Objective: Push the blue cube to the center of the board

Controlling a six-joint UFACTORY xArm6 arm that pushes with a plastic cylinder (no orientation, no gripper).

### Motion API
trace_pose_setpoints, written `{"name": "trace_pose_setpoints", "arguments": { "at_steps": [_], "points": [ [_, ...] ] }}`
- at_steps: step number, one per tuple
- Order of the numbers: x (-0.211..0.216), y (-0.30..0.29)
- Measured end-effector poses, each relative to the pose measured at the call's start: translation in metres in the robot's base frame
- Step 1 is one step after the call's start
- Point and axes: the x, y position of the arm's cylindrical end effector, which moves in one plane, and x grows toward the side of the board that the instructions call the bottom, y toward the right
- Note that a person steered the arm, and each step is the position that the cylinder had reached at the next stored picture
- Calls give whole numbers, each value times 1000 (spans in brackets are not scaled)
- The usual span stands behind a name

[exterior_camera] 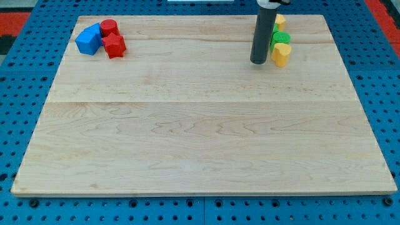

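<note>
The blue cube (pixel 89 40) sits near the top left corner of the wooden board (pixel 200 125). It touches a red cylinder (pixel 109 27) and a red star-shaped block (pixel 114 45) on its right. My tip (pixel 258 62) rests on the board near the top right, far to the right of the blue cube. Just right of the tip stand a yellow block (pixel 281 54), a green block (pixel 280 38) and another yellow block (pixel 279 22), stacked in a column up the view. The rod hides part of them.
The board lies on a blue perforated table (pixel 25 94). Red surface shows at the view's top corners (pixel 12 15).
</note>
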Motion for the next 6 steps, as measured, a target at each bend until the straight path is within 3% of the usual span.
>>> {"name": "trace_pose_setpoints", "arguments": {
  "at_steps": [1, 2, 6],
  "points": [
    [-13, -9],
    [-68, -29],
    [-103, -264]
  ]
}}
